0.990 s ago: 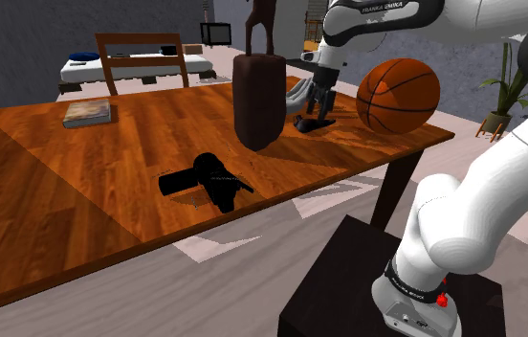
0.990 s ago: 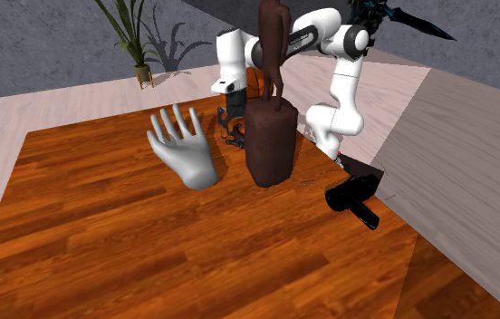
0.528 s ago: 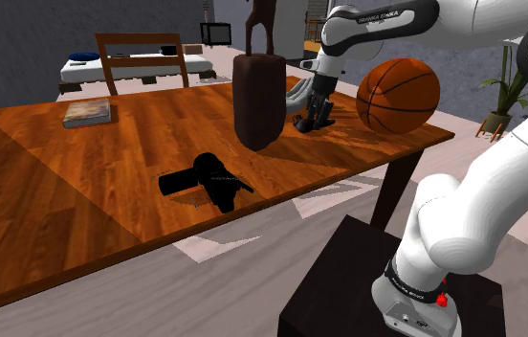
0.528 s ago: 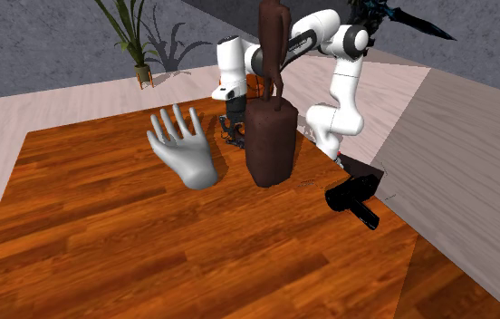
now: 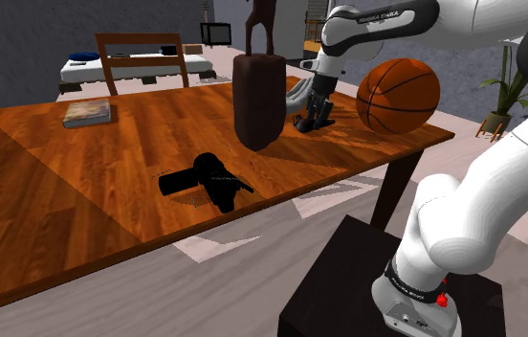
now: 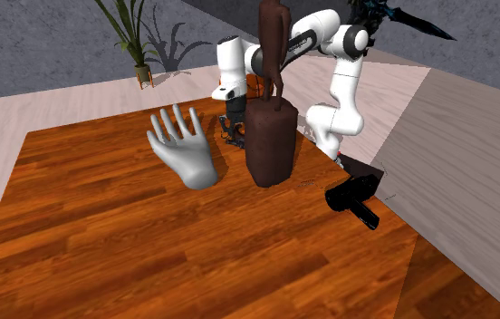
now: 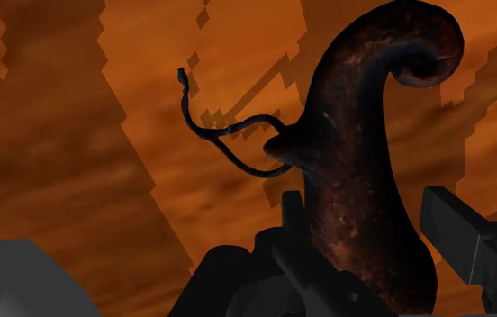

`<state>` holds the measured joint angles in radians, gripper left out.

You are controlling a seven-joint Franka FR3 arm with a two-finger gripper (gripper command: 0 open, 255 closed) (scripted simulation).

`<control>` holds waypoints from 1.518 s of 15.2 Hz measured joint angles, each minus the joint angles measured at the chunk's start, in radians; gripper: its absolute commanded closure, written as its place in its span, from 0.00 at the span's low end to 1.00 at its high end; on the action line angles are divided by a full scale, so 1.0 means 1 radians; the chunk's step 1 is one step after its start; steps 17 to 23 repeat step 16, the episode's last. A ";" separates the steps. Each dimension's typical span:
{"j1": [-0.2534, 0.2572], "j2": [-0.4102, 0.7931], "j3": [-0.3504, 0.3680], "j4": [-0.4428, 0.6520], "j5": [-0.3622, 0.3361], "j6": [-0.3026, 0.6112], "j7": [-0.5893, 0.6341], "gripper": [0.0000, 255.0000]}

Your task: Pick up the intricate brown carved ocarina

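While the gripper's open fingers straddle its near end, brown ocarina (image 7: 359, 135) runs lengthwise away, far tip curling over, base cut off.

The ocarina (image 7: 355, 162), a dark brown, mottled body that narrows and curls over into a hook at its far end, lies over the orange-brown wooden table (image 7: 103, 180). Its thick lower end is between the open black fingers of the gripper (image 7: 366, 216). A thin dark cord (image 7: 224, 140) loops from its side.
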<state>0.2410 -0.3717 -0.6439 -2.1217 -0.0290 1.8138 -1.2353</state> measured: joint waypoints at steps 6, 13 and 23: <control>0.003 -0.004 0.011 0.062 0.001 -0.066 0.012 1.00; 0.010 0.005 0.017 0.163 0.009 -0.158 0.020 1.00; 0.014 0.015 0.017 0.205 0.014 -0.192 0.020 1.00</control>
